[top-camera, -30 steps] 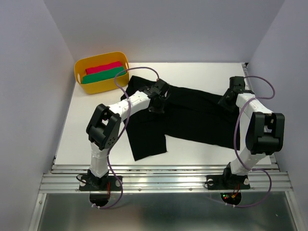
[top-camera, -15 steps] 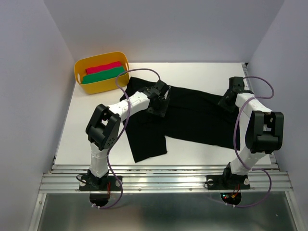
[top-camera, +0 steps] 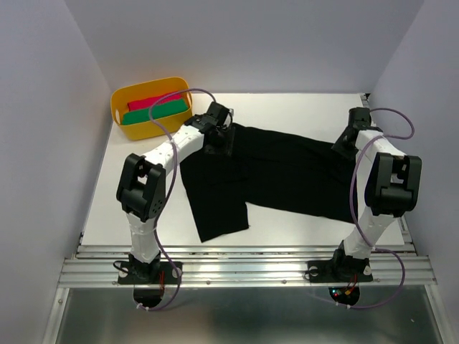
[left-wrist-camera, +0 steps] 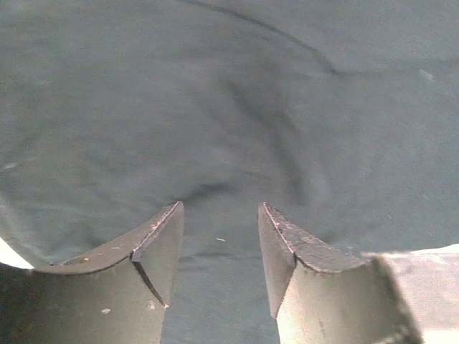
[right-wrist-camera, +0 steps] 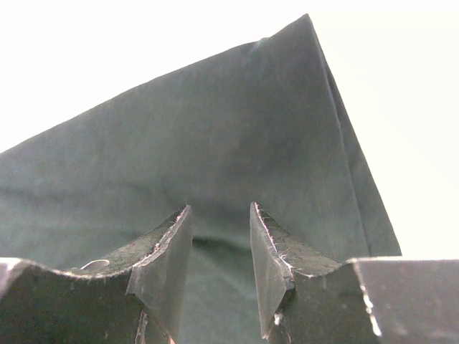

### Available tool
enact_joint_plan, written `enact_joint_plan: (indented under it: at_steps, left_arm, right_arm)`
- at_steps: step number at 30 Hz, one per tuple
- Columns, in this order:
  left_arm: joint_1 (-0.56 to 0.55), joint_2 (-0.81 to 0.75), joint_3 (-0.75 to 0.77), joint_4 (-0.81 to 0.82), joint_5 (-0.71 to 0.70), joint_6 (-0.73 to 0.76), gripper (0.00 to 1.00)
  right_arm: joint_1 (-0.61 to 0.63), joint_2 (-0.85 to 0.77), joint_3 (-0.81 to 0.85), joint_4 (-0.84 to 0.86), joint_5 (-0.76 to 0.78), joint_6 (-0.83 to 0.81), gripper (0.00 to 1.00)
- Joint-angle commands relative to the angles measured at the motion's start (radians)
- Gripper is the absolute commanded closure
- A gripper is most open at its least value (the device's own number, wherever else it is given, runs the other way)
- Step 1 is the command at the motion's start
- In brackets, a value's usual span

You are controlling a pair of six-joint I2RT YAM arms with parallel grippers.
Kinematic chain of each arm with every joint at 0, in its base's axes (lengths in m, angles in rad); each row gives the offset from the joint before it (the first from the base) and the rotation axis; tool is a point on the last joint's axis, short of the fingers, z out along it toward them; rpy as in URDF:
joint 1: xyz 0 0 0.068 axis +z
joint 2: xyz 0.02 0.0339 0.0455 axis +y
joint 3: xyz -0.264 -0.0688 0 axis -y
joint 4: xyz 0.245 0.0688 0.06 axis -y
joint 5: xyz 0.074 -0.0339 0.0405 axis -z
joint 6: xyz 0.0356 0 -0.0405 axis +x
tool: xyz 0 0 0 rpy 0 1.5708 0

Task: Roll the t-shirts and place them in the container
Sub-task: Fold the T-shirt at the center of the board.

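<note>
Yellow tub [top-camera: 143,130] at far-left corner of white table [top-camera: 301,107], w/ red cloth roll [top-camera: 143,104] & green cloth roll [top-camera: 154,115] side by side inside, red farther back; metal rail [top-camera: 251,272] along near edge

White arms [top-camera: 171,149], black joints [top-camera: 141,188], looping purple cables [top-camera: 351,204], dark, seemingly scuffed fingers [left-wrist-camera: 154,247]

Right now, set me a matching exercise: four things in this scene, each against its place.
Things:
1. t-shirt
2. tub
3. left gripper
4. right gripper

Places:
A. far left corner of the table
B. over the shirt's right end
C. spread across the middle of the table
D. over the shirt's far left corner

Pairs: 1-C, 2-A, 3-D, 4-B
</note>
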State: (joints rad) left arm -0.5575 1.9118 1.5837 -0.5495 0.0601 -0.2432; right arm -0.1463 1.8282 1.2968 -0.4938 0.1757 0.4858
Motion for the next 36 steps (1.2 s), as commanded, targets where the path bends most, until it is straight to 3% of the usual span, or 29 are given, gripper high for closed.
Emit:
enact_joint_plan:
  at_steps: [1, 6, 16, 25, 28, 31, 36]
  left_arm:
    - [0.066, -0.02, -0.054, 0.049, 0.055, -0.033, 0.45]
    - [0.108, 0.027, -0.111, 0.097, 0.069, -0.053, 0.47]
    - [0.131, 0.193, -0.067, 0.103, 0.067, -0.036, 0.49]
    - [0.136, 0.331, 0.244, -0.004, 0.054, 0.001, 0.48]
    - [0.136, 0.288, 0.32, -0.059, 0.026, 0.012, 0.48]
    - [0.133, 0.211, 0.305, -0.072, 0.012, 0.01, 0.46]
    - [0.123, -0.046, 0.081, -0.02, 0.01, -0.039, 0.41]
  right_arm:
    - [-0.015, 0.058, 0.067, 0.011, -0.005, -0.012, 0.57]
    - [-0.035, 0.137, 0.098, 0.021, 0.004, -0.007, 0.57]
    - [-0.104, 0.295, 0.165, 0.035, 0.044, 0.004, 0.57]
    - [-0.114, 0.39, 0.3, 0.017, 0.035, 0.017, 0.57]
    - [-0.114, 0.326, 0.349, -0.02, -0.037, 0.008, 0.56]
    - [-0.095, 0.201, 0.297, 0.008, -0.064, -0.006, 0.52]
    - [-0.085, 0.004, 0.218, -0.012, -0.097, -0.015, 0.47]
